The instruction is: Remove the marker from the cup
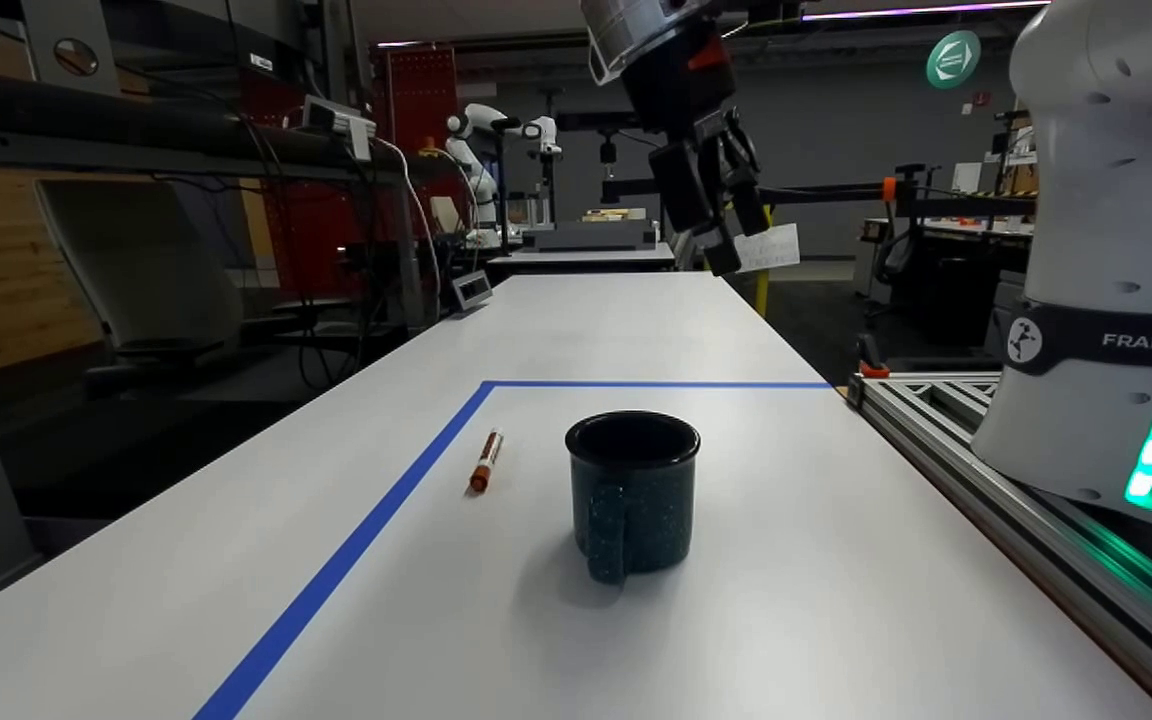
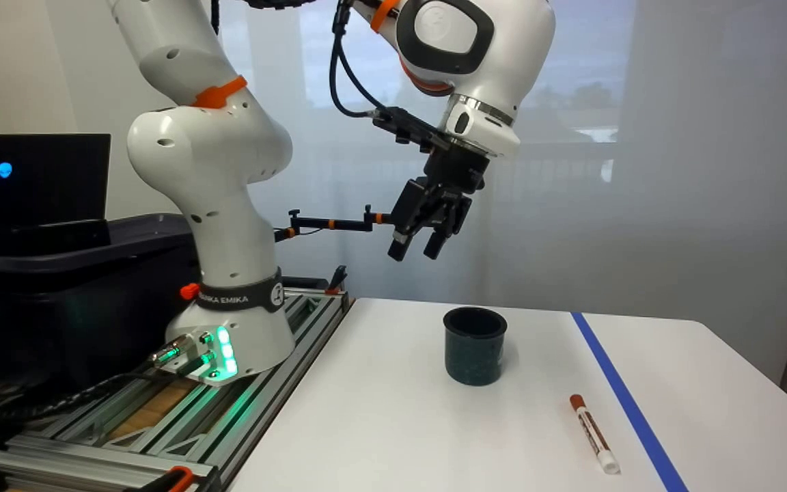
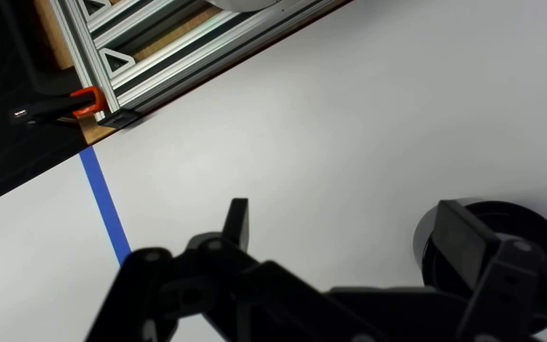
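Spread apart with nothing between its fingers [image 2: 398, 250], the claw [image 2: 415, 251] of a Franka arm [image 2: 205, 147] hangs high over a white table [image 2: 366, 424], touching nothing. Below it and off to one side, we see the dark cup [image 2: 474, 355] standing upright, its handle [image 1: 607, 535] showing in an exterior view. Farther out from the claw than the cup, and likewise below it, the marker [image 2: 593, 432] lies flat on the table, outside the cup and apart from it, just beside a strip of blue tape [image 2: 628, 403]. In the wrist view the cup shows partly behind one finger [image 3: 461, 240]; we find no marker there. Nothing juts above the cup, though its inside is too dark for us to read to the bottom.

We judge the removal done and the step in hand to be the close of the job. The next move, in our view, calls for little: rest, or lift the claw farther off without sweeping low across the cup. Should a fresh grasp be wanted, we reckon the claw would have to travel past the cup, come down over the marker and straddle it.
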Tool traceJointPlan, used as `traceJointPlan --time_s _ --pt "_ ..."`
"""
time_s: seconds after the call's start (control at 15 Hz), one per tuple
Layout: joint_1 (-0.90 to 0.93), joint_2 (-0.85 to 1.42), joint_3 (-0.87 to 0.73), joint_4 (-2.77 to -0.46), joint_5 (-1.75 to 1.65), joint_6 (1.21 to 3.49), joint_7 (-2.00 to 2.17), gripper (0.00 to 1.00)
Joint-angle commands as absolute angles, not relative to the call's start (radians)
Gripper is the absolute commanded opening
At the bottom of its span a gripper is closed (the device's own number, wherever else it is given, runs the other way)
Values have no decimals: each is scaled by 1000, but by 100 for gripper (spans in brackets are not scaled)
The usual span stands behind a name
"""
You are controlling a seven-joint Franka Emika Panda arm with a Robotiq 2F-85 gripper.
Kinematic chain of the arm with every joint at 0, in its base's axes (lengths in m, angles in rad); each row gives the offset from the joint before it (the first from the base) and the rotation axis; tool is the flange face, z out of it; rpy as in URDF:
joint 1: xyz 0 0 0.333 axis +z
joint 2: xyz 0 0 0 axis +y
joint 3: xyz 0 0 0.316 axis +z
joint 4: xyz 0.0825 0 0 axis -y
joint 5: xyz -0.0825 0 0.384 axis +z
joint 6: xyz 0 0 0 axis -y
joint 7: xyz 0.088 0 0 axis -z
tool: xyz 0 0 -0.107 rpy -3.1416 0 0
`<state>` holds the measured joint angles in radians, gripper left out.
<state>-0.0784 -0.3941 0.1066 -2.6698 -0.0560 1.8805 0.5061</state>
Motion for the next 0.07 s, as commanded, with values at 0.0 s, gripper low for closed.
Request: traceJointPlan --time_s 0.0 --pt "-73 -394 101 -2669 -58 1879 507 100"
